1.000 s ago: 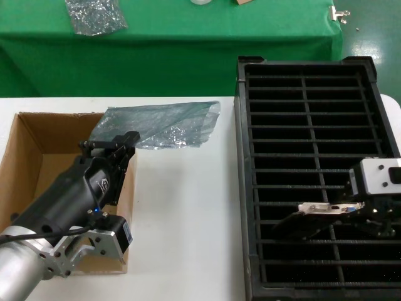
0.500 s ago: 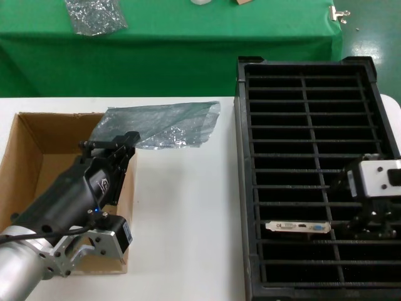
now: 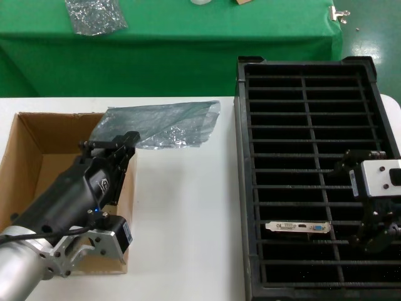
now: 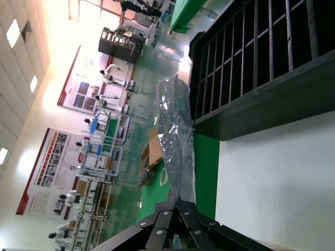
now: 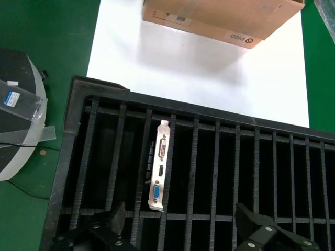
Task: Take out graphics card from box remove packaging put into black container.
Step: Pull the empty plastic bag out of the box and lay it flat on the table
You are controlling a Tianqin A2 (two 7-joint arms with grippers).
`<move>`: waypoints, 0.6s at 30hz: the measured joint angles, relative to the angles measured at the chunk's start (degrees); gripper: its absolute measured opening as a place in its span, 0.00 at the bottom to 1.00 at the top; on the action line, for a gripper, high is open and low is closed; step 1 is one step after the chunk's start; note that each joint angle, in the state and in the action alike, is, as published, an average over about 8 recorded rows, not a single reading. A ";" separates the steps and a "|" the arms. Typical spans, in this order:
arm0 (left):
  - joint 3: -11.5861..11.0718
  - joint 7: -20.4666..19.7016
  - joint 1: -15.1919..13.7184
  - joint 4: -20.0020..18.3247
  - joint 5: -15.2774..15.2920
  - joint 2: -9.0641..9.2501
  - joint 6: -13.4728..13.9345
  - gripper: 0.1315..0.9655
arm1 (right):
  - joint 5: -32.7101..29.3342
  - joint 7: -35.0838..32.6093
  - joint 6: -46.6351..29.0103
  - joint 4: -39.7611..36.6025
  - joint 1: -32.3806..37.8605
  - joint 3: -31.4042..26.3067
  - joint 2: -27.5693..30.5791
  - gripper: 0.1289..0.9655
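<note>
Right gripper (image 3: 381, 233) hangs spread and empty over the black container (image 3: 245, 188), right of the graphics card (image 3: 297, 226) seated in a near left-column slot. Left gripper (image 3: 109, 145) pinches the packaging (image 3: 160, 124) above the box (image 3: 25, 144).

You've got a white tabletop (image 3: 188, 219) w/ two things on it. Brown box (image 3: 28, 157) sits at its left edge. Black container (image 3: 247, 188) is well apart to the right of the box. Grey packaging (image 3: 163, 124) is held up by the left gripper above the box's far right corner.
</note>
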 joint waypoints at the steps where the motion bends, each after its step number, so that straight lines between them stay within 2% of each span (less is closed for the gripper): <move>1: -0.11 -0.44 -0.10 -0.15 0.36 0.48 0.52 0.01 | 0.01 0.00 0.01 0.00 0.01 -0.01 0.01 0.58; 4: -0.64 -2.86 -0.61 -0.95 2.04 2.86 3.10 0.01 | 0.03 0.01 0.04 0.00 0.03 -0.06 0.04 0.63; 8: -1.46 -8.76 -1.94 -2.33 5.05 8.18 8.47 0.01 | 0.07 0.04 0.10 0.01 0.07 -0.13 0.08 0.74; 14: -1.83 -20.78 -4.26 -3.27 7.93 16.30 16.18 0.01 | 0.10 0.08 0.14 0.00 0.10 -0.20 0.11 0.85; 18: -1.41 -29.68 -4.88 -2.45 7.61 19.20 19.65 0.01 | 0.12 0.09 0.16 0.00 0.12 -0.23 0.13 0.92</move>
